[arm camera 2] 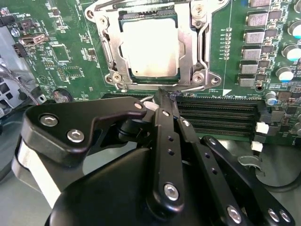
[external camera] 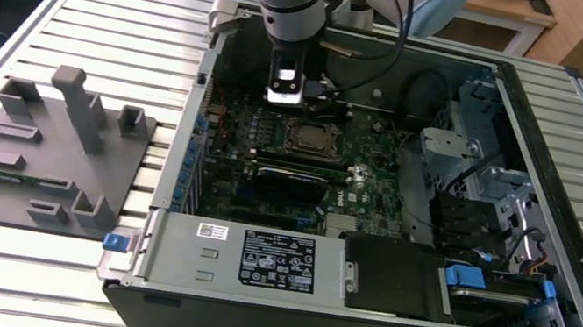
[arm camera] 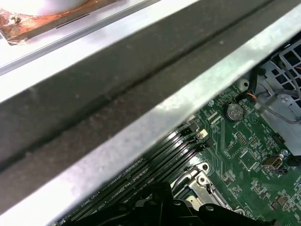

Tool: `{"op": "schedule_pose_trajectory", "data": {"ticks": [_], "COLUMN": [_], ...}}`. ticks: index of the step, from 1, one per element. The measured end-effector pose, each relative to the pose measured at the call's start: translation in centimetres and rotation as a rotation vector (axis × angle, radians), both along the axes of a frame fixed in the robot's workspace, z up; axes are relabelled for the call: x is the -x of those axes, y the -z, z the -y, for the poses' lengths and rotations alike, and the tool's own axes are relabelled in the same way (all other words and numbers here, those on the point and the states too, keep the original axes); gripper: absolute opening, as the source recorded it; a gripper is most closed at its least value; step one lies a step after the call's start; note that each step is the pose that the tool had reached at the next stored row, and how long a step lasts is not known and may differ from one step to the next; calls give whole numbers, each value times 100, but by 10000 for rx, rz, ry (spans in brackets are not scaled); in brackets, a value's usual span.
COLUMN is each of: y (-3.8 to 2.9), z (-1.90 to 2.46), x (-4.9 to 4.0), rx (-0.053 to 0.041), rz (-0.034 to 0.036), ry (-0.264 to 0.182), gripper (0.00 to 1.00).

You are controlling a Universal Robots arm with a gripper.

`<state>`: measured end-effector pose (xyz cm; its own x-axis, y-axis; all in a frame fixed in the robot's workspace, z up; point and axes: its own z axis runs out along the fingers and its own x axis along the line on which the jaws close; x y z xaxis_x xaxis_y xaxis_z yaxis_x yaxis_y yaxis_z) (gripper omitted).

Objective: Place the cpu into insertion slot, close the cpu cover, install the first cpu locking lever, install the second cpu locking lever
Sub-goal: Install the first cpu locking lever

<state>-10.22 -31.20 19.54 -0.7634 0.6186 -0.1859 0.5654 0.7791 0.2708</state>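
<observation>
1. The cpu (arm camera 2: 150, 44) already sits in the insertion slot (arm camera 2: 210, 79). The cpu cover (arm camera 2: 187, 52) lies flat around it, its window framing the chip's pale top. By my reading, 2 of the 4 steps are done and the lever work is in hand.
2. A thin rod (arm camera 2: 205, 44) runs along 1 side of the slot. I take it for a locking lever, but I cannot tell whether it is hooked down.
3. As a judgement, this step calls for a steady sideways and downward push to tuck the rod under its catch. The push must not skid onto the green board (arm camera 2: 70, 56) around the slot.
4. In the second wrist view, the gripper (arm camera 2: 163, 96) has its 2 fingers pressed together into 1 narrow tip.
5. That tip sits at the slot's edge, on the side facing the long black memory slots (arm camera 2: 216, 117), at or just touching the metal rim (whether anything is pinched between the tips I cannot tell).
6. In the exterior view, the gripper (external camera: 283, 91) hangs inside the open computer case (external camera: 581, 132), just beside the slot.
</observation>
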Motion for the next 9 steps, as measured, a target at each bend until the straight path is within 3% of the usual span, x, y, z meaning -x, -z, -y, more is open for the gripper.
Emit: {"op": "schedule_pose_trajectory", "data": {"ticks": [9], "y": [6], "z": [-1], "x": [-77], "rx": [-1], "rz": [1], "ry": [104], "gripper": [10]}}
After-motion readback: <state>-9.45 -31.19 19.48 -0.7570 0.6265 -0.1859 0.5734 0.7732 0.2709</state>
